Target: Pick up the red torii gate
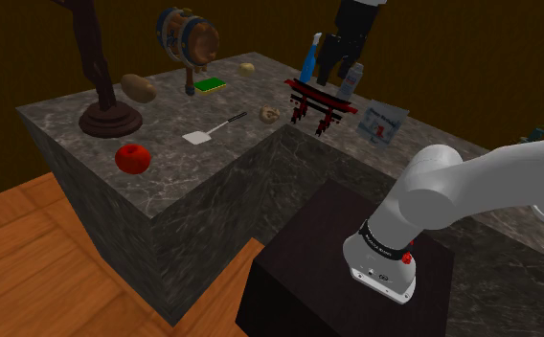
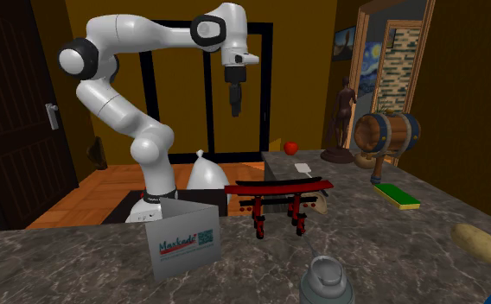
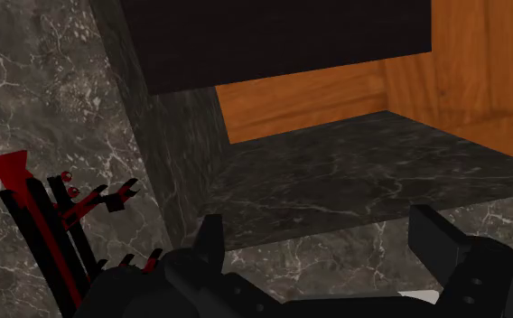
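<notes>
Closest in the wrist view were the hand's (image 3: 322, 244) two black fingers (image 3: 211, 242), standing well apart with nothing between them: released, plainly made ready to take something. The gate (image 3: 42, 226) lay off to one side, outside one finger, so the hand was not lined up over it; past the gap showed only bare marble.

In the shoulder view the gate (image 1: 320, 103) stood upright on its posts on the tabletop (image 1: 165, 120), close to the inner corner where the surface steps back toward the stand (image 1: 308, 258), with a folded card (image 1: 383, 123) just beside it. The hand (image 1: 342, 67) hung above it, apart from it and pointing down, high enough, I judged, to clear the wide top beam. The second exterior view agreed: hand (image 2: 234, 104) well above the gate (image 2: 280, 194), card (image 2: 183, 242) nearer the camera.

The pick was not yet begun. The hand would need to shift over the beam and come down with the fingers across its thin side. The card's nearness left little room to stray.
</notes>
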`<state>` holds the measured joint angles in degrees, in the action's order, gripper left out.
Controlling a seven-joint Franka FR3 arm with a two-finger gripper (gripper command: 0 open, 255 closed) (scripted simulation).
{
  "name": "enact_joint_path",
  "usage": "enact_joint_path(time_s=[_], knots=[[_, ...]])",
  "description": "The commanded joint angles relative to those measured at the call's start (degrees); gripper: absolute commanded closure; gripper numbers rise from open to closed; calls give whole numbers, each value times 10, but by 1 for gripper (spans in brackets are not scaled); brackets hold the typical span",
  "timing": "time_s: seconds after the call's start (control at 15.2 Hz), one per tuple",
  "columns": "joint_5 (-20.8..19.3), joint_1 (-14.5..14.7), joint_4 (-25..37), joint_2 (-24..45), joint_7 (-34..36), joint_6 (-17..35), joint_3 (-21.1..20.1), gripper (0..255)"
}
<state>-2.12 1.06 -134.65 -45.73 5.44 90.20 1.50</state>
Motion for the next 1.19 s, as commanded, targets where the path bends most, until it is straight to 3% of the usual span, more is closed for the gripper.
enact_joint_path(time_s=[0.0,0.66,1.12], knots=[[0,0,0,0,0,0,0,0],[-54,-20,6,103,-163,93,137,0],[-52,-19,58,224,-282,154,230,0]])
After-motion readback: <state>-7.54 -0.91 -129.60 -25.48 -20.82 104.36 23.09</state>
